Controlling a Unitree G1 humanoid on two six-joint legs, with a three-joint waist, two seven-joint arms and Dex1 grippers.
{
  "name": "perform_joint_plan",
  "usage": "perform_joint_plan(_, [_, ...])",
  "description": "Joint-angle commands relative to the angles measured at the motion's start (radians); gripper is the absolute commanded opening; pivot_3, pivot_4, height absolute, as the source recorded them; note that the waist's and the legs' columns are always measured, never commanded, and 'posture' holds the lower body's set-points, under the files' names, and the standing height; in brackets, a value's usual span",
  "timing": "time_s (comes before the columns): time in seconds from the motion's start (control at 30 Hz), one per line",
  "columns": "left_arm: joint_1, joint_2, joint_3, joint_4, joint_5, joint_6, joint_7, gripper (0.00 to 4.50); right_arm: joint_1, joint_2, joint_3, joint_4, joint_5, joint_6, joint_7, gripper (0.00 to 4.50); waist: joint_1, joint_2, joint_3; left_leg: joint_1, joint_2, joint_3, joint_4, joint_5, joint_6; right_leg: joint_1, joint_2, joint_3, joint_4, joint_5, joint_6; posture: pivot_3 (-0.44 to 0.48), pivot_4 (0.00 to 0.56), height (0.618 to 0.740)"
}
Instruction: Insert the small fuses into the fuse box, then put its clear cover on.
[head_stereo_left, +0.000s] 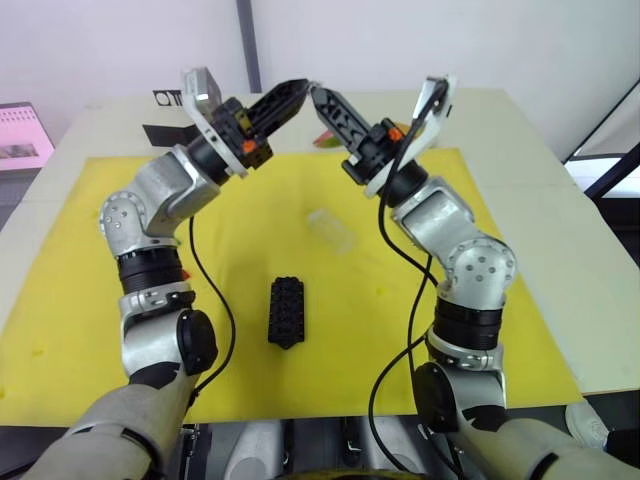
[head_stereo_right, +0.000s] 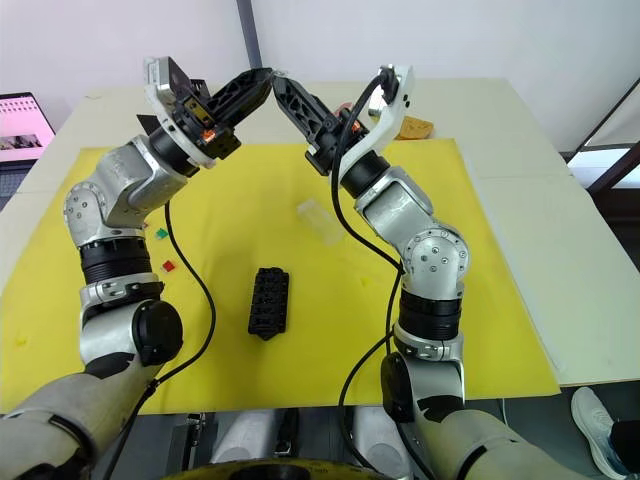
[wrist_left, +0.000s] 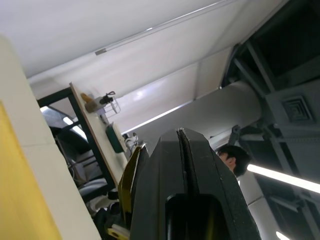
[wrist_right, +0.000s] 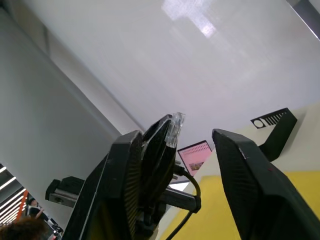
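- Left jaws (head_stereo_left: 298, 93): raised above the bench with the tip meeting the right jaws' tip. The two black fingers are pressed together, with only a seam between them in the left wrist view. In the right wrist view a small translucent chip (wrist_right: 176, 124) sticks out of their tip.
- Right jaws (head_stereo_left: 318, 96): raised to the same height and pointing toward the left jaws. The fingers stand well apart with nothing gripped between them. In the right wrist view the left jaws' tip sits against the inner face of one finger.
- Bench (head_stereo_left: 560, 210): pale top, lying below both jaws.
- Yellow mat (head_stereo_left: 80, 300): covers most of the bench and carries the loose parts.
- Fuse box (head_stereo_left: 286, 311): black slotted block lying flat on the mat. It is well apart from both jaws, on the robot's side of them, about midway between the two arms.
- Clear cover (head_stereo_left: 332, 230): lies flat on the mat between the jaws and the fuse box, apart from both and a little to the right.
- Small fuses (head_stereo_right: 168, 266): a red one and a green one (head_stereo_right: 160, 233) lie on the mat left of the fuse box, well apart from the jaws.
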Motion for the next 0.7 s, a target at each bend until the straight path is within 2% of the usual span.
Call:
perform_joint_plan(0.03, [-0.006, 0.019, -0.018, -0.039, -0.043, -0.023, -0.005, 0.0, -0.025, 0.006, 0.013, -0.032, 0.01, -0.025, 0.015, 2.29, 0.001, 0.0, 0.0, 0.0, 0.0, 0.0, 0.0, 0.0, 0.0, 0.0, 0.0, 0.0, 0.0, 0.0, 0.0, 0.0, 0.15, 0.74])
perform_joint_plan(0.33, [0.004, 0.037, -0.054, -0.045, -0.074, -0.05, -0.01, 0.0, -0.023, 0.001, 0.023, -0.028, 0.013, -0.033, 0.009, 2.29, 0.0, 0.0, 0.0, 0.0, 0.0, 0.0, 0.0, 0.0, 0.0, 0.0, 0.0, 0.0, 0.0, 0.0, 0.0, 0.0, 0.15, 0.74])
perform_joint_plan(0.5, [0.006, 0.043, -0.071, -0.044, -0.083, -0.058, -0.013, 0.0, -0.028, -0.002, 0.011, -0.033, 0.033, -0.039, 0.017, 0.05, 0.0, 0.0, 0.0, 0.0, 0.0, 0.0, 0.0, 0.0, 0.0, 0.0, 0.0, 0.0, 0.0, 0.0, 0.0, 0.0, 0.15, 0.74])
perform_joint_plan(0.7, [0.007, 0.049, -0.091, -0.043, -0.08, -0.066, -0.028, 0.0, -0.038, -0.001, 0.003, -0.027, 0.054, -0.042, 0.011, 0.05, 0.0, 0.0, 0.0, 0.0, 0.0, 0.0, 0.0, 0.0, 0.0, 0.0, 0.0, 0.0, 0.0, 0.0, 0.0, 0.0, 0.15, 0.74])
